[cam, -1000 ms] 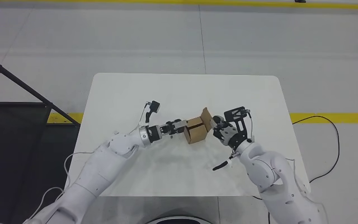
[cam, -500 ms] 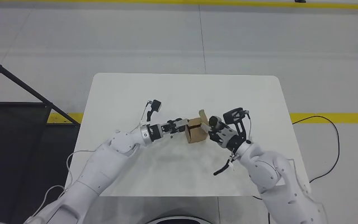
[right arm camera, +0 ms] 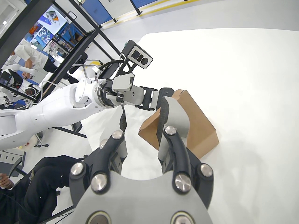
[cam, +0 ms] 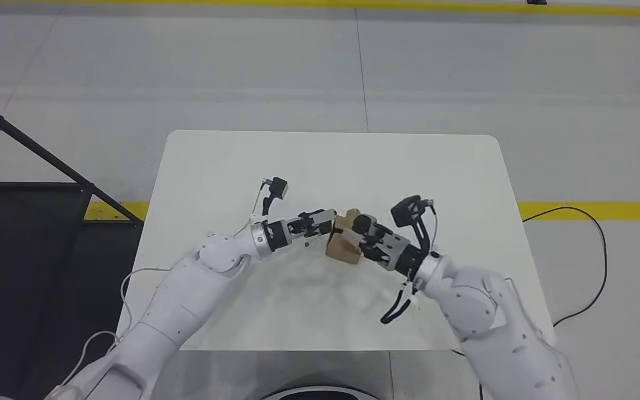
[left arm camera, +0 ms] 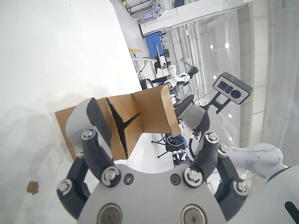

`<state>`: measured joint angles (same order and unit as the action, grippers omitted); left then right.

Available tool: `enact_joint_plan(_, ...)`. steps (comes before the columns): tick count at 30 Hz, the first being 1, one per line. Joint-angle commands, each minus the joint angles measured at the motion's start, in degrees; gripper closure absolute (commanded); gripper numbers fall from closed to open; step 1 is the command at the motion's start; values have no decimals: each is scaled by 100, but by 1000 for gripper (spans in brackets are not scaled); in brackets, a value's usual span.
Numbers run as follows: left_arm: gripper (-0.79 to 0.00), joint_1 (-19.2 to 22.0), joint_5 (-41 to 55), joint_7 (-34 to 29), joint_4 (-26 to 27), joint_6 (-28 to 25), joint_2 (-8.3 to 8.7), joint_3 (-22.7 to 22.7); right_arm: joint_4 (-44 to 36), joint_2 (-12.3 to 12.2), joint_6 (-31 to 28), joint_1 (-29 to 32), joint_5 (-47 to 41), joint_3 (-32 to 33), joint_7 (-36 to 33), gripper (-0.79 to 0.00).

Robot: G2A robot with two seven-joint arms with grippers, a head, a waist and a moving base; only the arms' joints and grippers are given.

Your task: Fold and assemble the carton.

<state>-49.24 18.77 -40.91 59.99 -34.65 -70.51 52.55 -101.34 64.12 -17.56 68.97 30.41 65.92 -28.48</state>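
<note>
A small brown carton (cam: 343,250) sits at the middle of the white table (cam: 440,170), between my two grippers. In the left wrist view the carton (left arm camera: 151,120) turns its open end with loose flaps toward the camera. My left gripper (left arm camera: 148,109) is open and straddles that end, one fingertip (left arm camera: 93,115) lying against a side wall. My right gripper (right arm camera: 144,108) is open too, with one finger (right arm camera: 174,115) pressed on the carton's (right arm camera: 201,122) top panel and a corner of the carton between its fingers. From above, the left gripper (cam: 326,222) and right gripper (cam: 361,233) nearly meet over the carton.
A small brown scrap (left arm camera: 32,187) lies on the table close to my left wrist. The table's far half (cam: 330,160) is bare white surface. A black frame stands off the table's left edge (cam: 40,160).
My right gripper has moved left onto the carton, and the flap that stood up on its right side is now tipped left but still stands up. The carton shifted slightly toward the left gripper, which stayed put.
</note>
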Motion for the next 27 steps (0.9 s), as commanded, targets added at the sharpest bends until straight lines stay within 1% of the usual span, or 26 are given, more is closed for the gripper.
enact_joint_plan(1, -785, 0, 10, -12, -15, -6, -8, 12, 109, 17, -20, -46, -76, -54, 23, -329)
enact_joint_plan(10, -785, -22, 37, -45, -61, -19, -36, 81, 526, 83, -120, -211, -342, -224, 111, -317)
enact_joint_plan(17, -785, -52, 95, -45, -94, -34, -51, 163, 641, 116, -165, -273, -368, -316, 122, -317)
enact_joint_plan(27, -785, -128, 588, -110, -4, -254, -19, 534, 713, 145, -286, -317, -493, -357, 118, -314)
